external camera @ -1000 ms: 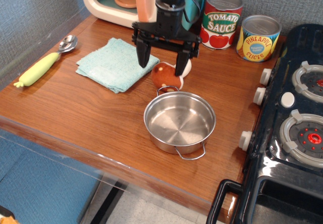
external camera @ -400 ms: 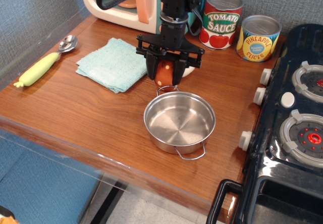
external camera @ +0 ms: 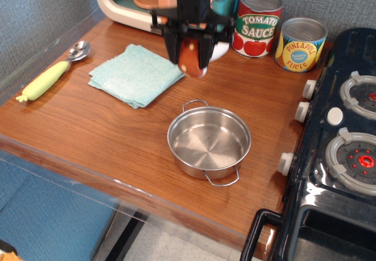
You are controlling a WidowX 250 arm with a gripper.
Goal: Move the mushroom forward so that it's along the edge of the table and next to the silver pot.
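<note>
Yellow-handled spoon (external camera: 50, 73) lies at the table's (external camera: 106, 131) left, a teal cloth (external camera: 135, 73) beside it. Above the cloth's right corner, the gripper (external camera: 189, 54) pinches the mushroom (external camera: 189, 59), lifted off the wood. Nearer the front edge sits the pot (external camera: 209, 141); two cans (external camera: 279, 32) stand behind.

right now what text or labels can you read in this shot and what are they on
"TOMATO SAUCE" on the red and green labelled can at the back of the table.
"PINEAPPLE SLICES" on the yellow can beside it; the small print in its blue badge is too blurred to read.
Nothing readable on the silver pot, the mushroom in the gripper, the cloth or the stove.
</note>
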